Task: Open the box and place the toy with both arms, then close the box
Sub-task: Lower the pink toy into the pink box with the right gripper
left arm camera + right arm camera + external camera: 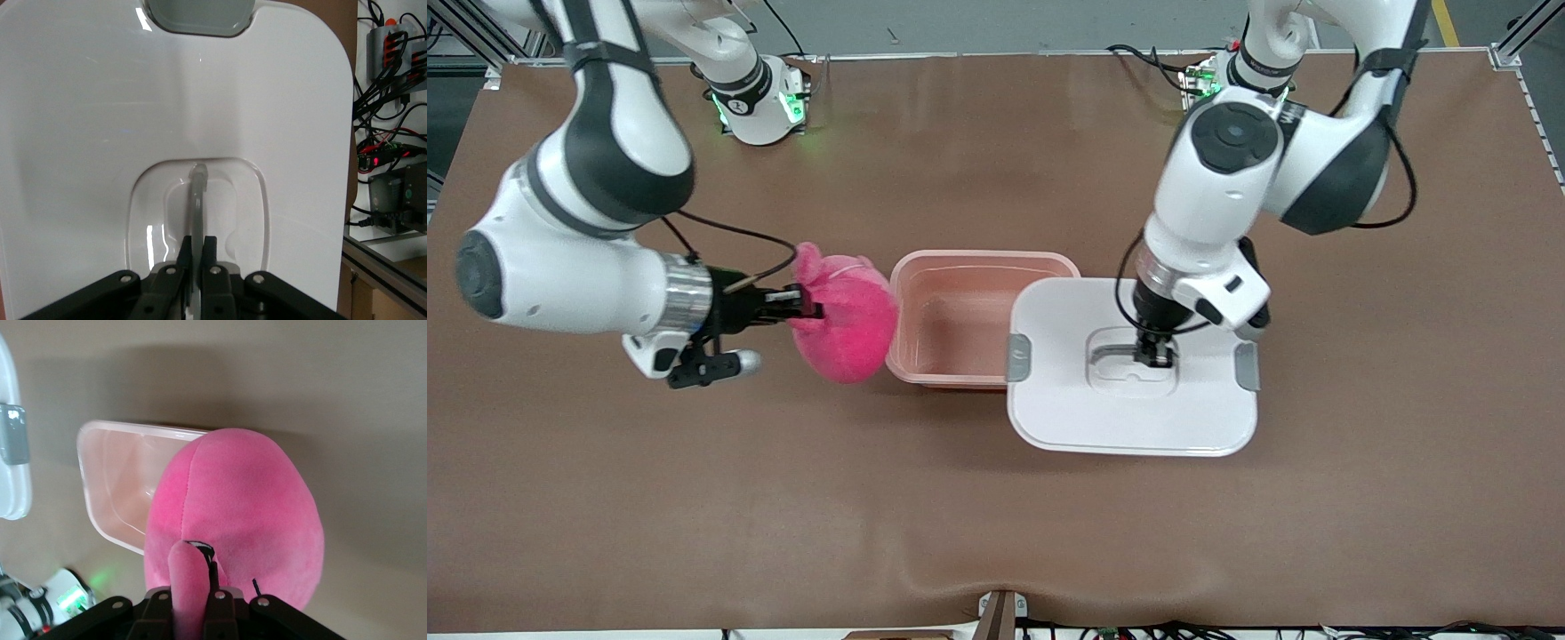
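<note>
The box's pink tub (983,258) stands open and empty at mid-table. Its white lid (1129,409) with grey clips (1018,357) is off the tub. It covers the tub's end toward the left arm and appears raised. My left gripper (1154,356) is shut on the lid's grey centre handle (198,200), as the left wrist view (198,250) shows. My right gripper (805,307) is shut on a flap of the pink toy (849,324). It holds the toy beside the tub's rim at the right arm's end. The right wrist view (193,587) shows the toy (247,507) partly over the tub (113,487).
The brown table (996,533) is bare around the box. The arm bases (760,102) and cables (1165,67) stand along the table's edge farthest from the front camera. Electronics and wiring (393,167) show off the table's edge in the left wrist view.
</note>
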{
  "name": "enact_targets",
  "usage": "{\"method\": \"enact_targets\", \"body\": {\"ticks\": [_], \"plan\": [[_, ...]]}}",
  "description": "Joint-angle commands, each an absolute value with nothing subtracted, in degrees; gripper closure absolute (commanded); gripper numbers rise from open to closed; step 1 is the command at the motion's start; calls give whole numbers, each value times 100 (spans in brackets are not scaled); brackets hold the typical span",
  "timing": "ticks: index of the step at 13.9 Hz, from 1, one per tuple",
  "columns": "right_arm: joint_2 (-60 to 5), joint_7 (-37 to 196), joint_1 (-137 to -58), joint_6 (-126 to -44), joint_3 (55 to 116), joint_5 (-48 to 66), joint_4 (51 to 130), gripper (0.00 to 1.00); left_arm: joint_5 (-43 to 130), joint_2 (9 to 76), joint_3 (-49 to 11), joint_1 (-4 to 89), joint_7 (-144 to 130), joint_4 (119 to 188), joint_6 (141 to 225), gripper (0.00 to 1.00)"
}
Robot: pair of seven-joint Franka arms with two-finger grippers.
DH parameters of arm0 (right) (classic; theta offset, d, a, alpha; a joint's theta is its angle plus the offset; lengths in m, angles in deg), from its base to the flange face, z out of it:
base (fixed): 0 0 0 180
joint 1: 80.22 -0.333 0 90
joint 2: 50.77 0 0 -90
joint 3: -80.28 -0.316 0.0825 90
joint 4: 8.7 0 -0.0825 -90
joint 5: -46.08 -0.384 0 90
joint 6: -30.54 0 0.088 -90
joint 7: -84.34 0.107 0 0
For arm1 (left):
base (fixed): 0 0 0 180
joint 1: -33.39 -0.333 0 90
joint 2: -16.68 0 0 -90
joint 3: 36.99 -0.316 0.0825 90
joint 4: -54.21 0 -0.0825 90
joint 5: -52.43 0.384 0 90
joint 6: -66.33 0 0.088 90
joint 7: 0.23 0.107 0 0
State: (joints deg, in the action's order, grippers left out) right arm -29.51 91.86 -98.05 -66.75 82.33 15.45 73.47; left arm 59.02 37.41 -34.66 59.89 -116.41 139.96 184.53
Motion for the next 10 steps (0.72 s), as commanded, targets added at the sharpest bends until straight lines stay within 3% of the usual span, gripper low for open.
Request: {"method": "enact_targets", "body": {"ticks": [1,6,10], "plan": [[-2863,10189,-10375,-7165,8300,1443,7278,100,5814,3768,-3435,5609,-10985,14043,18384,100],[-2581,10570,-10798,-7546,8309,1514,7278,100,5814,3812,-3427,4984,-10631,14184,18480,100],[-2397,10570,-10869,-7546,8309,1531,7330,100,5823,3409,-3435,4869,-10605,15218,19515,100]]}}
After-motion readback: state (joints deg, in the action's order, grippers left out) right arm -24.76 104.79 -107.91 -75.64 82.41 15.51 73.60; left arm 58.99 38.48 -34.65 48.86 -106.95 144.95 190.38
